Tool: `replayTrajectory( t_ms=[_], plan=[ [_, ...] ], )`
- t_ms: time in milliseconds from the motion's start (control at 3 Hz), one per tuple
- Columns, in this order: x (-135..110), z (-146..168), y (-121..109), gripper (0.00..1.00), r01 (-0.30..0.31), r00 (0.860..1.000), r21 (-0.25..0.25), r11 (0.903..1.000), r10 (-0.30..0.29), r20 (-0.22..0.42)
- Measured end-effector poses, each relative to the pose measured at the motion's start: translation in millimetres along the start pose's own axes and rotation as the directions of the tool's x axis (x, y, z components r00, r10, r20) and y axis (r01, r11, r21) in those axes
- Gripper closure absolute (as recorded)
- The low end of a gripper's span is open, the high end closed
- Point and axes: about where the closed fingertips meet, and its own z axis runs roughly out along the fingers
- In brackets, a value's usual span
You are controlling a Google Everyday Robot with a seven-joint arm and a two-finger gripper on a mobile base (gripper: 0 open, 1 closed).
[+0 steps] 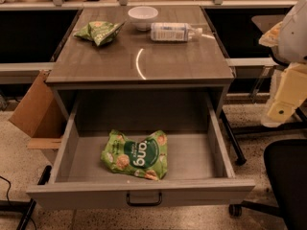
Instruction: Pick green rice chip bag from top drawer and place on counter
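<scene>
The green rice chip bag (136, 155) lies flat on the floor of the top drawer (144, 190), left of its middle, with its dark-green round logo facing up. The drawer is pulled fully open below the counter (139, 61). Its dark pull handle (144, 199) faces me. My gripper (280, 110) is at the right edge of the view, beside the counter's right side. It is well above and to the right of the drawer and holds nothing that I can see.
On the counter's far part lie a smaller pale green bag (100, 31), a white bowl (143, 17) and a plastic bottle (172, 31) on its side. A cardboard box (33, 109) leans at the left. A black chair (288, 176) stands at the lower right.
</scene>
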Motion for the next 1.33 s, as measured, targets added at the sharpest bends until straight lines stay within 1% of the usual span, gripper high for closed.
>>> replayTrajectory(
  t_ms=[333,667,1000,1333],
  plan=[
    [-0.1,0.1,0.0,0.0,0.0,1.0,0.0,1.0,0.0,0.0],
    [-19.5,47.4,21.4,0.0,0.003,0.999,-0.129,0.9917,0.004,0.055],
    [-57.8,119.5,62.4,0.0,0.012,0.986,-0.322,0.9466,0.043,0.162],
    [-57.8,119.5,62.4,0.0,0.012,0.986,-0.322,0.9466,0.043,0.162]
  ],
)
